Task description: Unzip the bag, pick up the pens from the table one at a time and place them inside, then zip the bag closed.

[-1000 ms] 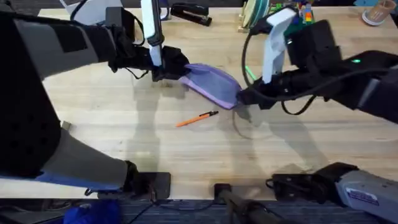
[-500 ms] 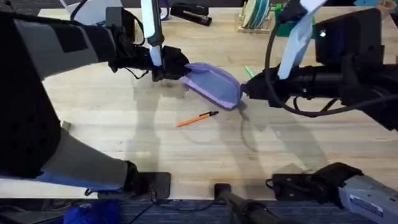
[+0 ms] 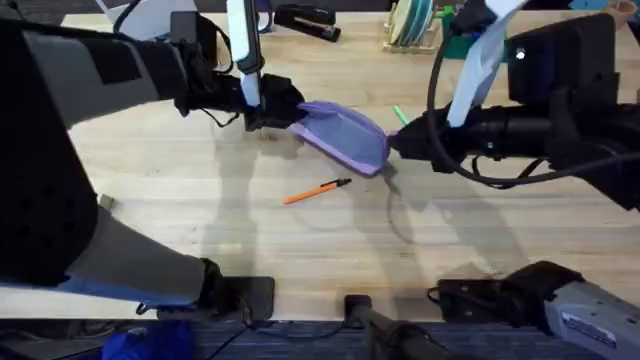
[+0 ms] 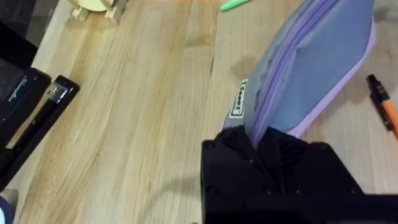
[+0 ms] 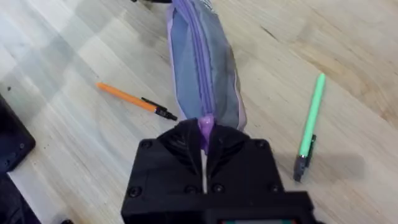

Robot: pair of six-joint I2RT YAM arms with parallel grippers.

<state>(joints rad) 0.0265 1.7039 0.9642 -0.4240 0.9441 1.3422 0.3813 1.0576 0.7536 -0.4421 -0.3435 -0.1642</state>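
The lavender bag (image 3: 343, 134) hangs slanted above the table (image 3: 200, 220), held at both ends. My left gripper (image 3: 288, 114) is shut on its far-left end; the left wrist view shows that gripper (image 4: 263, 135) clamping the fabric of the bag (image 4: 314, 62) beside the zipper line. My right gripper (image 3: 391, 150) is shut on the other end; the right wrist view shows that gripper (image 5: 205, 134) pinching the purple zipper pull of the bag (image 5: 202, 62). The zipper looks shut along its length. The orange pen (image 3: 317, 190) lies in front of the bag, the green pen (image 3: 400, 115) behind it.
A black stapler (image 3: 306, 20) lies at the table's far edge, beside a rack of coloured discs (image 3: 410, 22) and a cup (image 3: 605, 20) at the far right. Bare wood stretches in front of the orange pen.
Over the last second my right arm swung and rose, its forearm now lying level to the right, while still gripping the bag's end. Left arm and pens stayed put.
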